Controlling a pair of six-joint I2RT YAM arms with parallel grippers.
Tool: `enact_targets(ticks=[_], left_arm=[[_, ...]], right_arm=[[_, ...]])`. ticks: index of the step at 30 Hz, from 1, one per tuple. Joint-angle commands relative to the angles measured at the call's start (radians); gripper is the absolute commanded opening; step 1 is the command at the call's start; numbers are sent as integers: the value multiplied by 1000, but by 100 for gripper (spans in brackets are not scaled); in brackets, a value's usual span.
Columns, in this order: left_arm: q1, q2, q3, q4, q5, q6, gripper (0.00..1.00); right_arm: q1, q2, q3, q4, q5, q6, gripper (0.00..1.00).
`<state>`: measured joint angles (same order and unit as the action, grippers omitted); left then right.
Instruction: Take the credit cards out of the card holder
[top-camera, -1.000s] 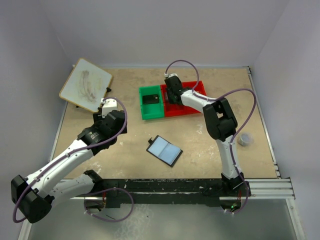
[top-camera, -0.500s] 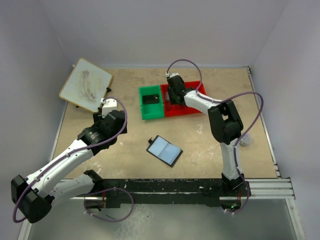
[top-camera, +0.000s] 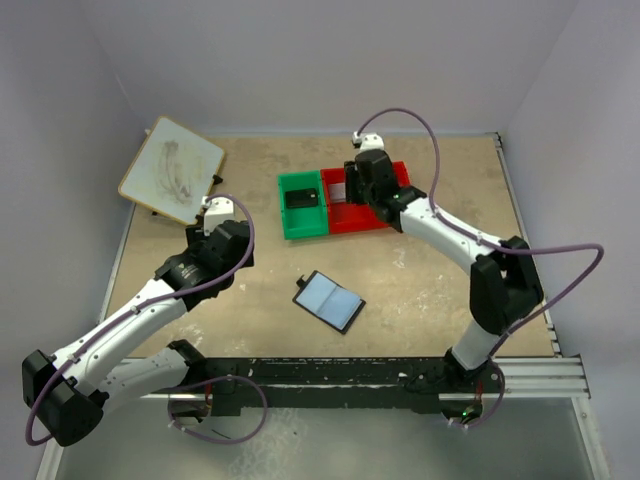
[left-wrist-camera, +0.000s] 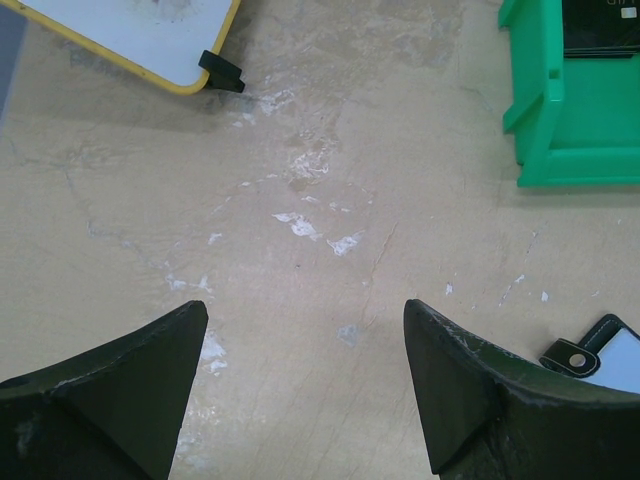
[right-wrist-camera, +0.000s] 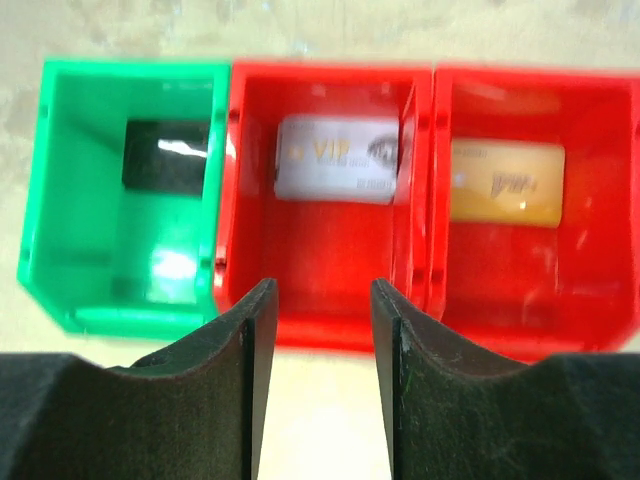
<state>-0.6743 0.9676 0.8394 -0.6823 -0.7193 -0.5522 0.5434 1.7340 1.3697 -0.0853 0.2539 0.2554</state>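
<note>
The card holder (top-camera: 329, 301) is seen lying open on the table (top-camera: 420, 290), pale grey-blue lining upward, set at a slant near the middle of the near half. Bare tabletop is left on every side of it, and neither arm touches it. In the left wrist view only its corner and small black tab are caught at the lower right edge.

Three cards are shown already out, well apart from the holder, in a row of bins towards the far side. A black card (right-wrist-camera: 165, 155) lies flat on the floor of the green bin (right-wrist-camera: 60, 200). A silver card (right-wrist-camera: 338, 158) lies in the red bin (right-wrist-camera: 320, 270) beside it. A gold card (right-wrist-camera: 507, 182) lies in a second red bin (right-wrist-camera: 600, 280) on the right. The three bins stand wall to wall, and each card is kept clear of the near rim.

The right gripper (right-wrist-camera: 322, 340) is held above the near wall of the middle bin, its jaws parted and nothing between them. The left gripper (left-wrist-camera: 300, 390) is poised over bare table to the left of the holder, jaws spread wide and released, with no object in its gap.

A yellow-framed whiteboard (top-camera: 172, 168) is seen at the far left corner, jutting past the table's edge.
</note>
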Motion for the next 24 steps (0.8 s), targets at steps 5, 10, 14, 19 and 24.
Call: enact_targets(ticks=[5,10,14,19,24], left_arm=[[4,-31,47,-13,-96,-10,77],[4,-80,49,-24,-152,-34,78],[4,-124,46,-28,-177,-45,78],[4,-152,40,-23,-183,-48,78],[4,-144,42,-25,-174,-44,78]], right_arm=[[315,-171,-287,-1,290,386,48],[474,-90,-283,-119,305,592,52],[559,-32,-265,-136,295,680,58],[599,37,-238,-198,301,768,59],[605,85,-219,-290,350,847,66]])
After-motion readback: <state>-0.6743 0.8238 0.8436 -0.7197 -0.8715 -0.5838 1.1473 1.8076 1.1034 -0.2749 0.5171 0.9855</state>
